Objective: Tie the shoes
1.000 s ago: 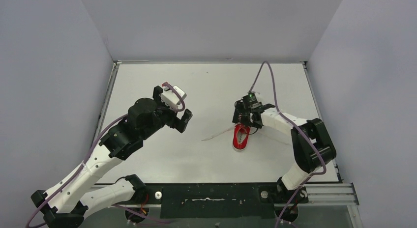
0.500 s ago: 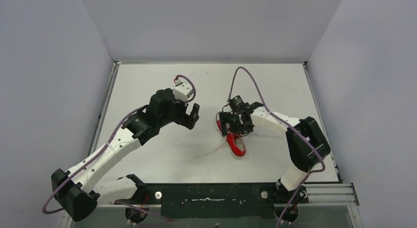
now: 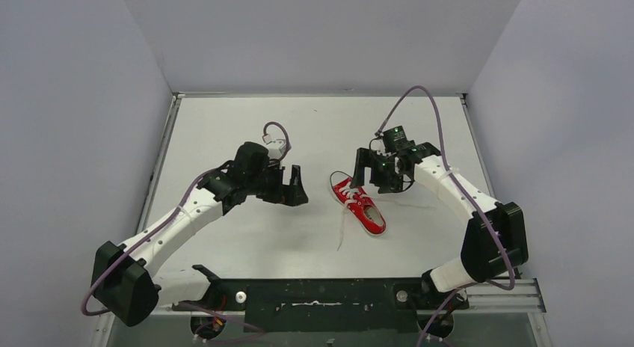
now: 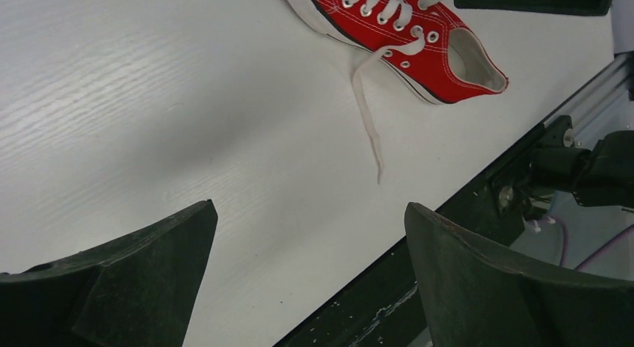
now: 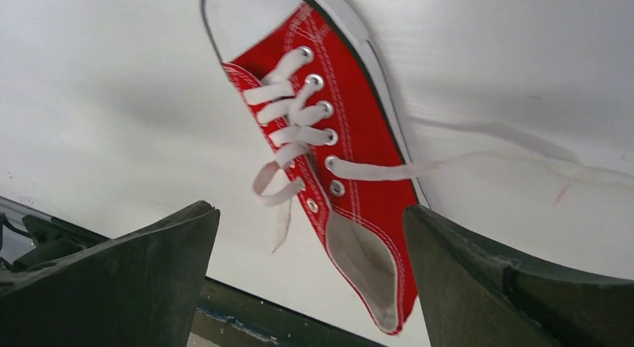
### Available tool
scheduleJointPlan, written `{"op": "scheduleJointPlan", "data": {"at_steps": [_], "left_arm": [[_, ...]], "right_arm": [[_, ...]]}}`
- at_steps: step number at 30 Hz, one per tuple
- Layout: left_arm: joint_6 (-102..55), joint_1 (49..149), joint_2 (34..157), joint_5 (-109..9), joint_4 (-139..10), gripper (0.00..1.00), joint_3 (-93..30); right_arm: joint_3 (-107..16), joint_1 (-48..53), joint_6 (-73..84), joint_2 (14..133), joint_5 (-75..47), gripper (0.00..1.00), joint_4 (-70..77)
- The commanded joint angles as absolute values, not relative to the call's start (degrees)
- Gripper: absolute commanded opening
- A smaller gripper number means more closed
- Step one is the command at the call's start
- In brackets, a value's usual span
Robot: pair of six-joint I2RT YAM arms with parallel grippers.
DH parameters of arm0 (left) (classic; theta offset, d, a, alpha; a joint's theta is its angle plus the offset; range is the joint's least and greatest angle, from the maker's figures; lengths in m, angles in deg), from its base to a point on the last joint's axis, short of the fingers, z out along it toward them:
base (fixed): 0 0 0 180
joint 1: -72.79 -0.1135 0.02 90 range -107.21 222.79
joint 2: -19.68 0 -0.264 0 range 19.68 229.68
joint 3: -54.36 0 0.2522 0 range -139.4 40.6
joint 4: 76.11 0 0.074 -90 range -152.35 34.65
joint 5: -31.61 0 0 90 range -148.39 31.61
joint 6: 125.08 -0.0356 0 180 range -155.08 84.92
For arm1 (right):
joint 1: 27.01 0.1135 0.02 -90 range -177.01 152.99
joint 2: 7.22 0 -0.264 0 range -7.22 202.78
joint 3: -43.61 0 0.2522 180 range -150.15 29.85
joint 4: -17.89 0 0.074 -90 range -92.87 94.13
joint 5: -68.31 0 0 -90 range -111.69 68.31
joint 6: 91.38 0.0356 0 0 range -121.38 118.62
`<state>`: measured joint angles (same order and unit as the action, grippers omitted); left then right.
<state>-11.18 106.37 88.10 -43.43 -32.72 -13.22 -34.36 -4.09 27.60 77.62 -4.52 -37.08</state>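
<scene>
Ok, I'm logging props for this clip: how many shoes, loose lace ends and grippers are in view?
Shoe: 1
Loose lace ends: 2
Grippers: 2, left gripper and right gripper
Total: 5

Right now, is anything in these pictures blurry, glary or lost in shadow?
Top external: even, soft light, the sneaker sharp, only faint shadows on the table. Left wrist: sneaker crisp but cut off at the top edge; the near jaws are dark, with little detail. Right wrist: laces sharp, a dim shadow band beside the toe.
</scene>
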Motion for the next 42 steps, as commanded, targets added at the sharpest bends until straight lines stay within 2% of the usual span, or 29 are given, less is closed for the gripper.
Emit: {"op": "scheduleJointPlan", "data": {"at_steps": [1, 2, 4, 5, 7, 15, 19, 23, 29, 31, 32, 42], "left_arm": [[-7.4, 110.9, 91.3, -36.6, -43.4, 0.93, -14.0], [-7.5, 111.8, 92.1, -35.9, -47.9, 0.88, -12.2], [-6.7, 112.2, 94.9, -34.2, -54.6, 0.78, -10.5], [-5.5, 112.2, 96.6, -33.6, -56.0, 0.76, -10.5], [-4.8, 112.0, 99.7, -31.0, -56.3, 0.74, -11.6], [-10.2, 114.0, 106.3, -29.5, -51.4, 0.71, -15.4], [-12.6, 115.1, 110.3, -29.8, -51.0, 0.64, -17.2], [-16.8, 114.9, 116.6, -27.8, -48.5, 0.49, -21.7], [-19.6, 114.4, 121.7, -29.7, -52.0, 0.46, -23.4], [-19.2, 113.3, 123.2, -28.9, -55.2, 0.35, -22.9], [-18.6, 112.9, 124.2, -28.1, -56.3, 0.33, -23.0], [-19.3, 113.4, 129.1, -27.3, -62.4, 0.32, -24.3]], "right_arm": [[-32.1, -10.3, 28.5, 74.5, -1.6, 0.98, -42.3], [-30.3, -12.6, 28.1, 73.9, -0.3, 0.96, -42.8], [-27.0, -17.7, 27.1, 73.0, 3.0, 0.84, -44.3], [-25.2, -20.0, 26.6, 72.3, 4.7, 0.75, -44.6], [-22.0, -22.5, 25.8, 70.4, 5.9, 0.67, -44.4], [-16.4, -20.7, 25.5, 74.3, 4.5, 0.59, -36.5], [-16.0, -15.0, 29.8, 76.9, 6.1, 0.5, -33.8], [-12.9, -11.5, 37.6, 72.3, 8.7, 0.49, -31.7], [-12.2, -16.1, 38.4, 68.2, 7.4, 0.51, -36.7], [-13.0, -19.0, 35.7, 68.0, 6.5, 0.52, -39.7], [-13.6, -20.4, 34.3, 67.9, 5.9, 0.52, -41.3], [-17.4, -22.7, 32.5, 70.8, 4.9, 0.52, -43.6]]}}
